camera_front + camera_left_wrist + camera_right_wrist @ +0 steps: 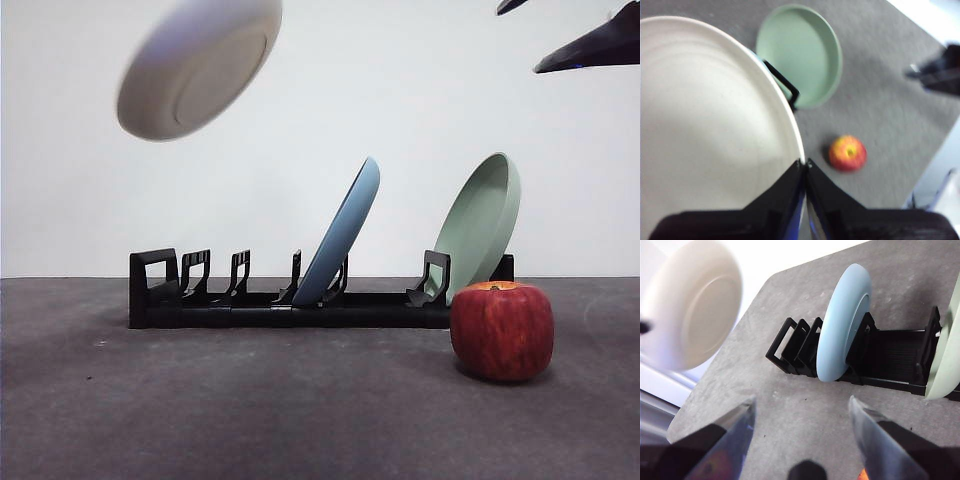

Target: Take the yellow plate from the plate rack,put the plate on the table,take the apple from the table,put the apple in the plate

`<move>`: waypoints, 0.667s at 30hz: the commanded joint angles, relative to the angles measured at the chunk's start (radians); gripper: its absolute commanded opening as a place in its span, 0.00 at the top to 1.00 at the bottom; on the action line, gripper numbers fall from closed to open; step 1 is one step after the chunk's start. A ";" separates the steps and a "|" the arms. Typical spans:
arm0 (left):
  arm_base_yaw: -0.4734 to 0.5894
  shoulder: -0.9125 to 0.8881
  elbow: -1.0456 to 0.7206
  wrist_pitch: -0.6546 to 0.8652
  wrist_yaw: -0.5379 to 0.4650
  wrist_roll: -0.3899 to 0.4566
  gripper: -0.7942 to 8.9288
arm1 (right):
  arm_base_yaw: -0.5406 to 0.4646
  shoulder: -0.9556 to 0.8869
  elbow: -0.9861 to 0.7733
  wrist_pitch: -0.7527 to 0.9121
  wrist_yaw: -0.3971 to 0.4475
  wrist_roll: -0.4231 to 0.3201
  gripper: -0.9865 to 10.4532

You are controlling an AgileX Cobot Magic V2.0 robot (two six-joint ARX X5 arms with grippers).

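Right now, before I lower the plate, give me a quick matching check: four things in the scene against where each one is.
1. yellow plate
2. light blue plate
3. pale green plate
4. apple

A. on the table
B. in the rack's middle
C. held in the air by the left end effector
D. at the rack's end nearest the apple

Pairs: 1-C, 2-B, 3-D, 4-A

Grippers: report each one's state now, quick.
Left gripper: shut on the rim of the yellow plate, holding it in the air above the plate rack.
Right gripper: open, holding nothing.
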 commanded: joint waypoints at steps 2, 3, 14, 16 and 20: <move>-0.073 -0.089 0.002 -0.096 -0.107 0.066 0.93 | 0.003 0.002 0.005 0.005 0.002 -0.008 0.64; -0.098 -0.111 0.002 -0.119 -0.138 0.066 0.93 | 0.003 0.002 0.005 0.004 0.002 -0.008 0.64; -0.403 -0.182 -0.011 -0.243 -0.400 0.002 0.93 | 0.003 0.002 0.005 0.004 0.001 -0.008 0.64; -0.465 -0.179 -0.039 -0.241 -0.451 -0.025 0.93 | 0.003 0.002 0.005 0.004 0.001 -0.008 0.64; -0.563 -0.179 -0.153 -0.168 -0.541 -0.082 0.93 | 0.003 0.002 0.005 0.005 0.001 -0.009 0.64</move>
